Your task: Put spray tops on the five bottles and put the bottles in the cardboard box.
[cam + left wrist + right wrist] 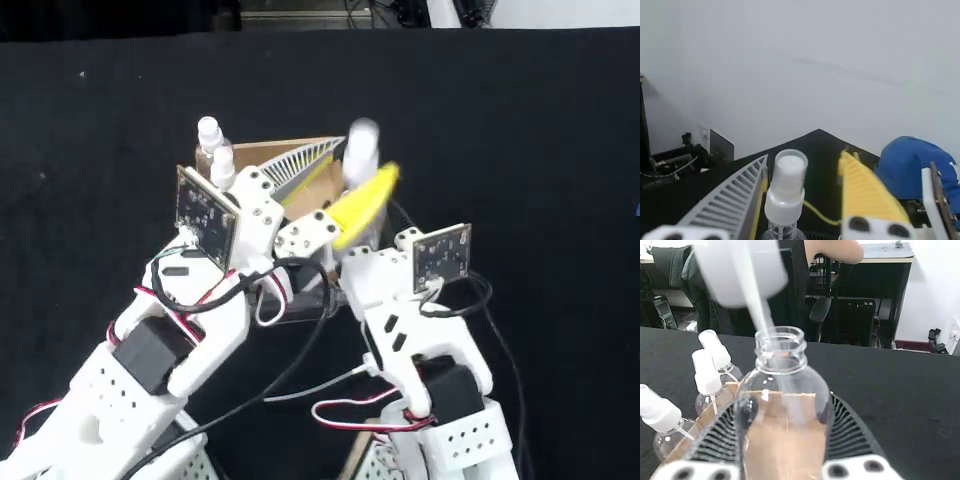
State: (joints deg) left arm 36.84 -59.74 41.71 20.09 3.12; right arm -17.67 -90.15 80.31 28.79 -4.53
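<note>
The bottle [782, 390] is clamped upright in the right gripper [785, 407], with dark ribbed fingers [715, 435] pressed against both sides of its clear body. Its base is cut off at the picture's edge. The long axis is vertical and the bare threaded neck points up.

Just above that neck the spray top [740, 270] is at a tilt; it is blurred and partly cut off in the right wrist view. Its dip tube [762, 325] is passed down through the neck into the bottle, while the collar is seen well apart from the threads. The top is between the fingers of the left gripper [804, 155], which is opening with a grey ribbed finger on one side and a yellow one on the other. Any contact lies at the edge of the left wrist view and cannot be fully made out.

From the high view, the right gripper is in view, but most of the bottle is hidden under the left arm. Markings on a circuit board [205, 212] there are too small to be read.

Just behind the bottle the cardboard box [730, 388] is seen, partly through the clear wall. Three capped bottles [704, 375] stand upright at it; whether all are inside cannot be told. Beyond lies the black table [900, 385]. A blue rounded object [910, 165] is seen past the yellow finger.
</note>
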